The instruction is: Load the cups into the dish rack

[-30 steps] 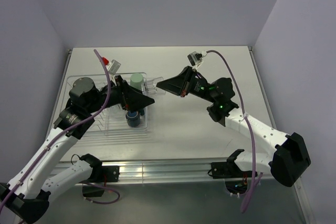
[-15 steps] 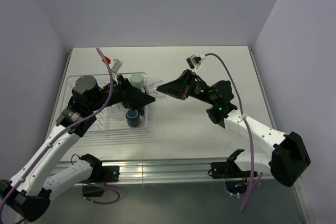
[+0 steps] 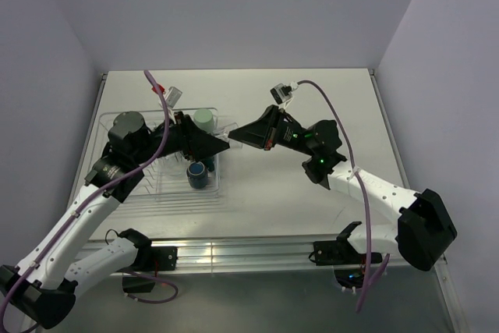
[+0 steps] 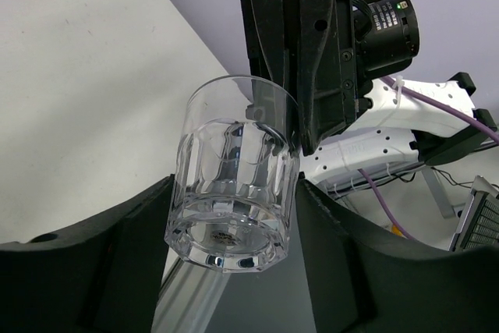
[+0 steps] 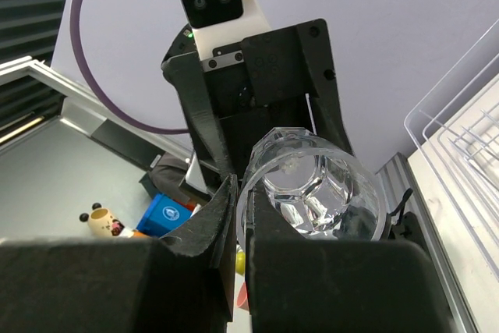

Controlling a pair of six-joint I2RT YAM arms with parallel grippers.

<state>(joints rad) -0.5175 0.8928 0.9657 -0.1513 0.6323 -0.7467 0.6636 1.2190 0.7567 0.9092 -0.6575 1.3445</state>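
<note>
Clear tumbler hangs pinched by its rim in the closed right claw, the left claw's fingers flanking its base, their grip unclear even in the wrist views, while the top view shows the dish rack alongside, holding a mint green tumbler and a navy mug.

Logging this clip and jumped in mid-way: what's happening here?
A handover in mid-air. The right gripper is shut on the rim of a clear tumbler, holding it between the fingers of the left gripper, which flank it; whether they touch it is unclear. This is near the dish rack, where a mint green tumbler and a navy mug sit.
</note>
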